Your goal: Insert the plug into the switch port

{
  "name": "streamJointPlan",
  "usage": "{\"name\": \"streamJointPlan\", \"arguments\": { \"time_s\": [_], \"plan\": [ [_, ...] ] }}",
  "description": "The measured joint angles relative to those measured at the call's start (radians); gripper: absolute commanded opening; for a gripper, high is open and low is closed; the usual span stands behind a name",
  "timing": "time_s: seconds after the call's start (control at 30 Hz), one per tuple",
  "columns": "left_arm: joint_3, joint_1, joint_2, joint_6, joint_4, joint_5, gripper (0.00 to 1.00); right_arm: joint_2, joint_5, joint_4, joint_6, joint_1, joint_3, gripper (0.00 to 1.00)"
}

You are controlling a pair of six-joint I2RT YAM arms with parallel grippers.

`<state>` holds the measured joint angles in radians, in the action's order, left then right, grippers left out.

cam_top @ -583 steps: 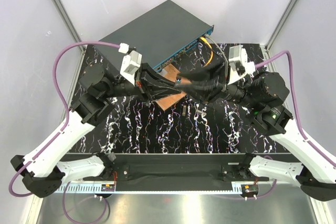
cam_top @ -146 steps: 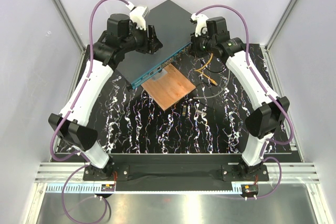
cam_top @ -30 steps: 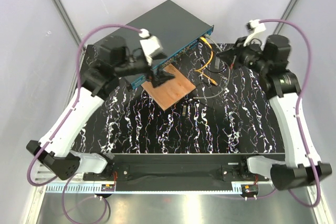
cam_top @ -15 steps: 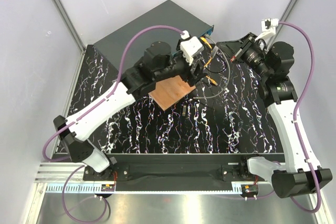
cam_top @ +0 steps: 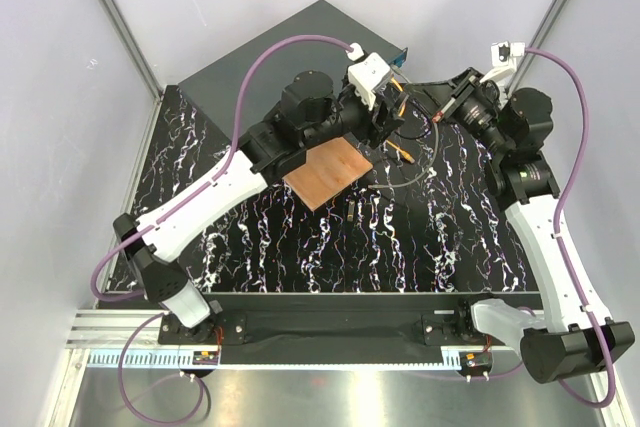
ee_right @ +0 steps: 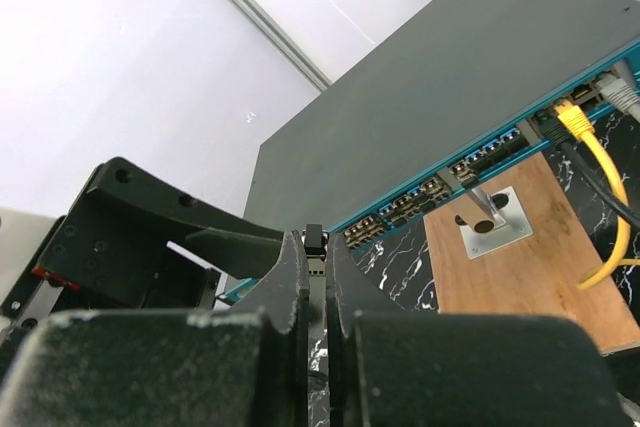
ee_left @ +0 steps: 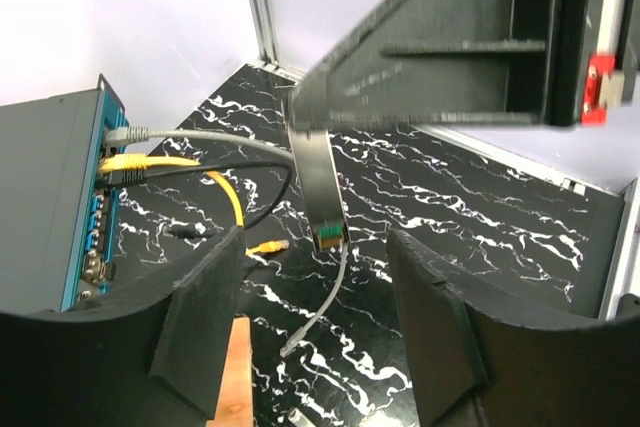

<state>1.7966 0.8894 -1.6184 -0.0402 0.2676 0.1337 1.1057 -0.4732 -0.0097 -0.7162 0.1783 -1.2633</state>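
The switch (cam_top: 285, 52) is a flat dark grey-teal box at the back; its blue port face (ee_right: 470, 162) looks toward the mat. The plug (ee_right: 315, 240), a thin dark module with a green-gold end (ee_left: 328, 237), sticks out of my right gripper (ee_right: 316, 247), which is shut on it. In the top view the right gripper (cam_top: 447, 107) hovers right of the switch's front corner. My left gripper (cam_top: 388, 127) reaches across from the left and faces the plug. Its jaws (ee_left: 315, 347) stand apart, and the plug tip hangs beyond them, untouched.
A brown square board (cam_top: 325, 175) with a metal post (ee_right: 482, 211) lies in front of the switch. Yellow (ee_left: 225, 197), grey (ee_left: 200, 137) and black cables run from the switch's right-end ports. A loose grey cable end (ee_left: 290, 347) and a yellow connector (ee_left: 268, 245) lie on the marbled mat (cam_top: 400, 237).
My left arm has swung from over the brown board rightward along the switch front toward the right gripper, and its jaws have opened. The right gripper has shifted and closed on the plug.
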Motion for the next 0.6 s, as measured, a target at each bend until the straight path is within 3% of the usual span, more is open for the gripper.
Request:
{"name": "streamJointPlan", "arguments": {
  "time_s": [0.13,0.23,0.37,0.47,0.5,0.6],
  "plan": [
    [0.016,0.001,-0.018,0.014,-0.005,0.000,0.46,-0.003,0.000,0.015,-0.005,0.008,0.002,0.00],
    [0.018,0.001,-0.027,0.017,-0.005,0.000,0.39,-0.007,-0.001,0.022,-0.008,0.011,0.004,0.00],
    [0.021,0.001,-0.038,0.018,-0.002,0.000,0.20,-0.013,-0.004,0.027,-0.008,0.011,0.009,0.02],
    [0.021,0.004,-0.038,0.007,0.007,-0.008,0.04,-0.017,-0.010,0.035,-0.006,0.011,0.019,0.15],
    [0.021,0.004,-0.038,0.003,0.010,-0.004,0.00,-0.018,-0.011,0.034,-0.003,0.011,0.021,0.35],
    [0.021,0.003,-0.037,-0.016,0.019,0.003,0.00,-0.019,-0.047,0.004,0.040,0.011,0.019,0.59]
  ]
}}
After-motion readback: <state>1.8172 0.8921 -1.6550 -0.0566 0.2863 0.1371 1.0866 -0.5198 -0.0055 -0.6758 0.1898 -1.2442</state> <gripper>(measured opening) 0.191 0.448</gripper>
